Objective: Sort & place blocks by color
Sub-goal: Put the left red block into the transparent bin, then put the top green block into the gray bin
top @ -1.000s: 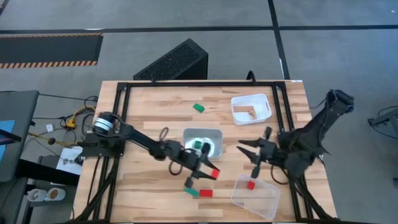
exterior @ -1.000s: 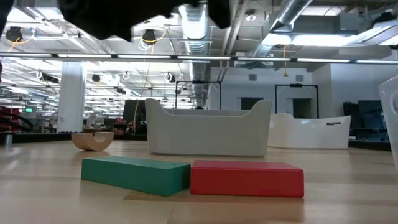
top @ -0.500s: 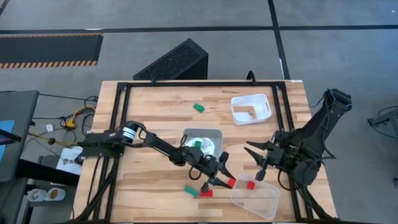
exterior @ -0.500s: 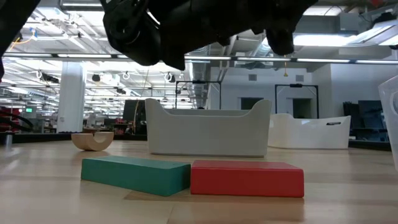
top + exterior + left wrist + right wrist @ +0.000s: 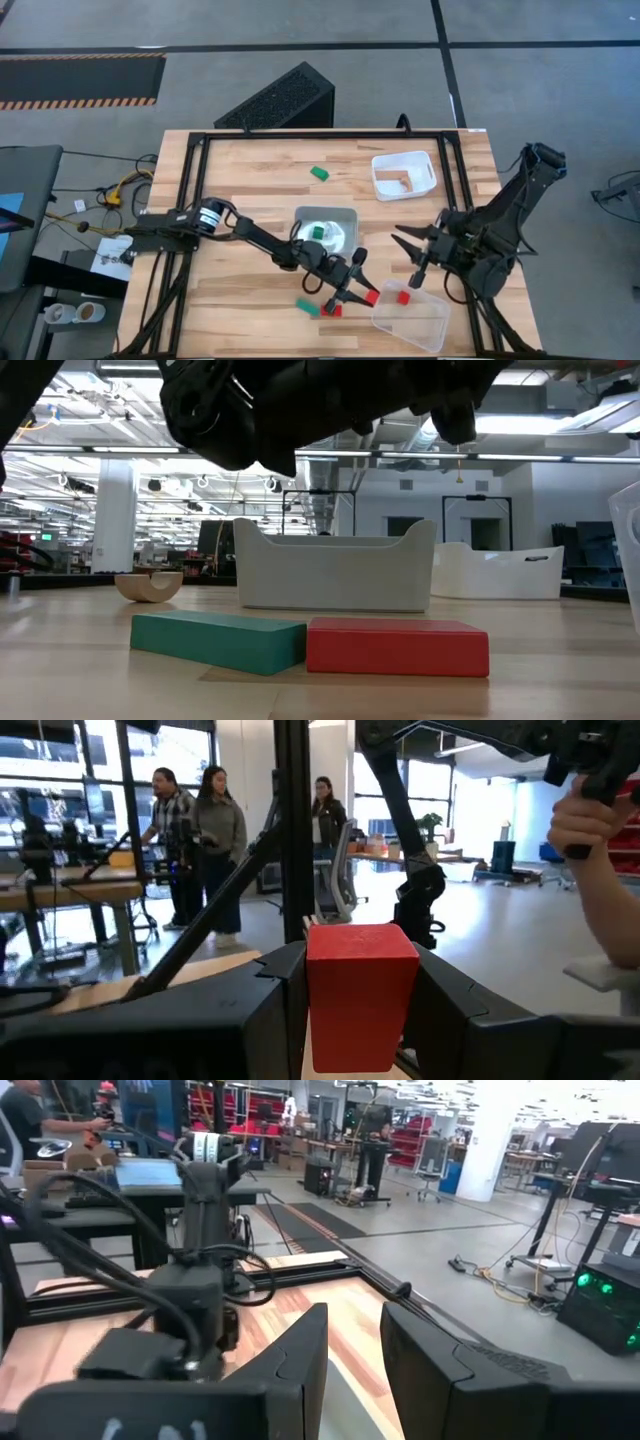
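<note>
Small red wooden cube block, plain and unmarked, sits clamped between the left gripper's dark fingers; right gripper narrowly parted, empty.

Red block upright in left claw; others scattered.

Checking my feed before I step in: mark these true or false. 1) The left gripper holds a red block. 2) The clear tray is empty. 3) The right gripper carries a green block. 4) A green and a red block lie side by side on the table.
1) True: the left gripper is shut on a red block.
2) False: the clear tray holds one red block.
3) False: the right gripper holds nothing.
4) True: green block beside red block.
</note>
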